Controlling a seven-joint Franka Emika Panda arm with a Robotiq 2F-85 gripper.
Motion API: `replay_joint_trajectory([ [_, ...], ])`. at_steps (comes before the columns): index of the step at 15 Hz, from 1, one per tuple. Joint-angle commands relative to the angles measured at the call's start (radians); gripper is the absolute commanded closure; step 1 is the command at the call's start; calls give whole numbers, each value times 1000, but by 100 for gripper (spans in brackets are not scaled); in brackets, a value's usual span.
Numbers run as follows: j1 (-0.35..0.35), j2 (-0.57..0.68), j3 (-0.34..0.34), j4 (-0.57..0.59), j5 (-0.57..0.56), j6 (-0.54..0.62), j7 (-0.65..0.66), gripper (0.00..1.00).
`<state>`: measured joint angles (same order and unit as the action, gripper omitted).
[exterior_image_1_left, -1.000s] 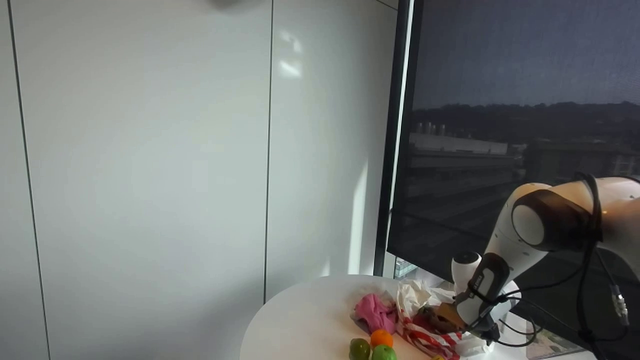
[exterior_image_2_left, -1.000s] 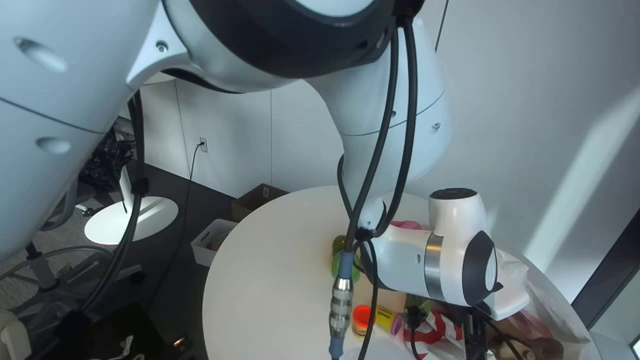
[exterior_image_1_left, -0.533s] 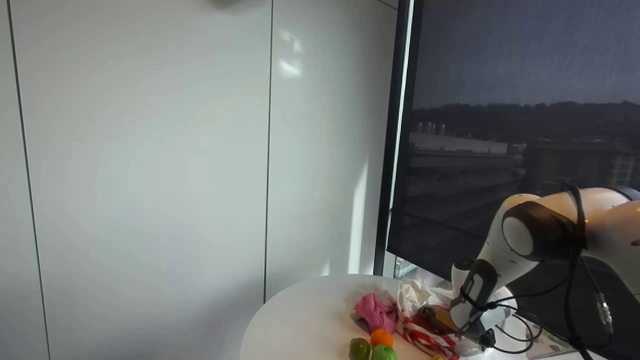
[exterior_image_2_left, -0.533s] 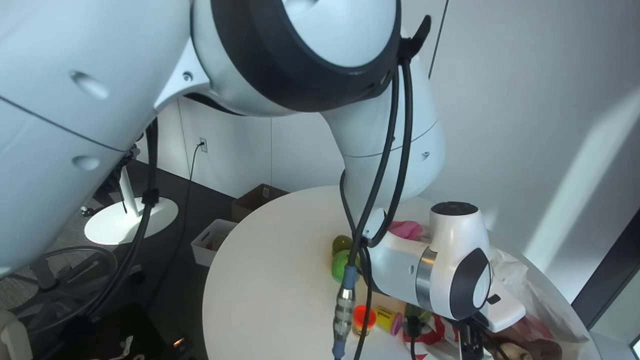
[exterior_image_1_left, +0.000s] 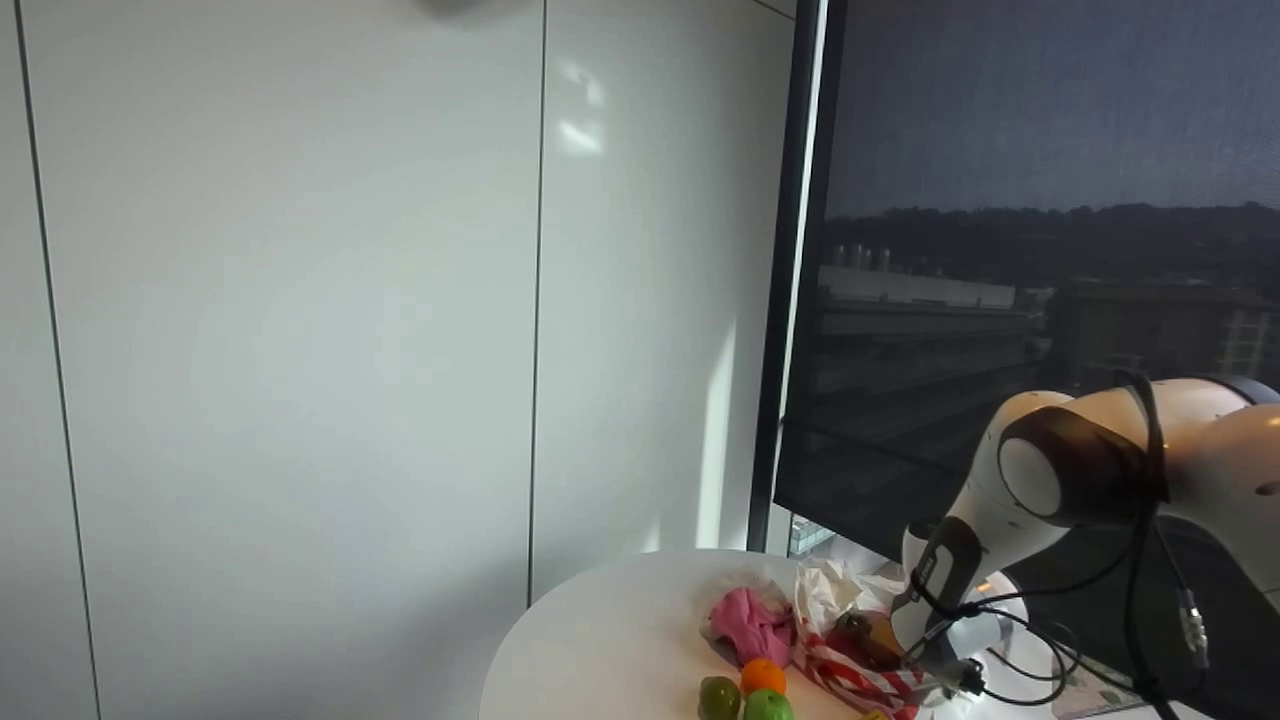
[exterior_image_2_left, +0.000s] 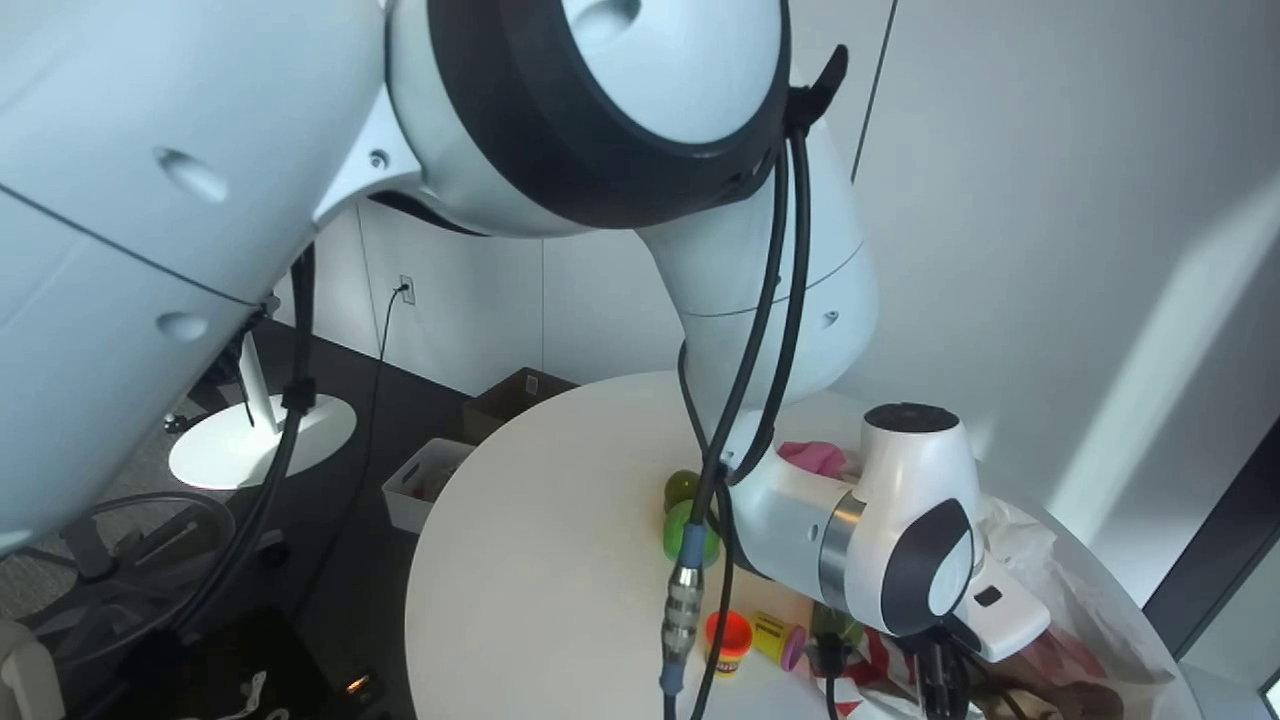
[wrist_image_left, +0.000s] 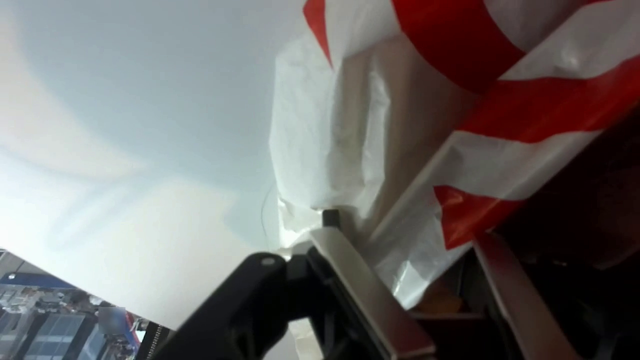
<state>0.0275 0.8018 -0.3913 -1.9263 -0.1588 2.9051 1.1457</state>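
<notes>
Striped bag (wrist_image_left: 450, 115): on tabletop (wrist_image_left: 140, 125). Tool (wrist_image_left: 405, 235): jaws apart, not clamped, at bag's near edge. Rel. orientation (wrist view): bag ahead of tool; folded edge's long axis runs diag., upper R to lower ctr., into jaw gap. Contact w/ bag: can't tell. In an ext. view: pink cloth (exterior_image_1_left: 750, 625) just beside bag; orange (exterior_image_1_left: 763, 677) near bag.

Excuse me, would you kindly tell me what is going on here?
A robot arm holds its open pincer at a red-and-white striped plastic bag on a round white table. The bag's edge lies between the fingers, which stand apart. An orange and a pink cloth lie nearby.
</notes>
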Motion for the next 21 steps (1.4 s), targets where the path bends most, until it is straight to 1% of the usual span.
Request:
replay_joint_trajectory([
  [1, 29, -5, -27, -7, 50, 19, -60, 79],
  [2, 32, -8, -28, -10, 58, 16, -69, 88],
  [6, 62, -58, -39, -47, 72, -25, -90, 94],
  [7, 80, -72, -50, -58, 68, -44, -90, 90],
  [8, 109, -98, -68, -76, 60, -84, -84, 89],
  [9, 130, -125, -78, -90, 51, -141, -81, 88],
  [10, 177, -150, -115, -108, 26, -177, -53, 87],
  [13, 270, -237, -177, -151, -54, -253, 2, 89],
  [14, 278, -261, -177, -152, -76, -286, 12, 89],
  [15, 268, -272, -161, -145, -89, -323, 15, 88],
  [16, 240, -292, -123, -142, -85, -363, -1, 72],
  [17, 213, -293, -92, -135, -80, -387, -4, 61],
  [19, 167, -289, -45, -122, -68, -423, -10, 49],
  [21, 129, -262, -19, -108, -79, -408, -14, 33],
])
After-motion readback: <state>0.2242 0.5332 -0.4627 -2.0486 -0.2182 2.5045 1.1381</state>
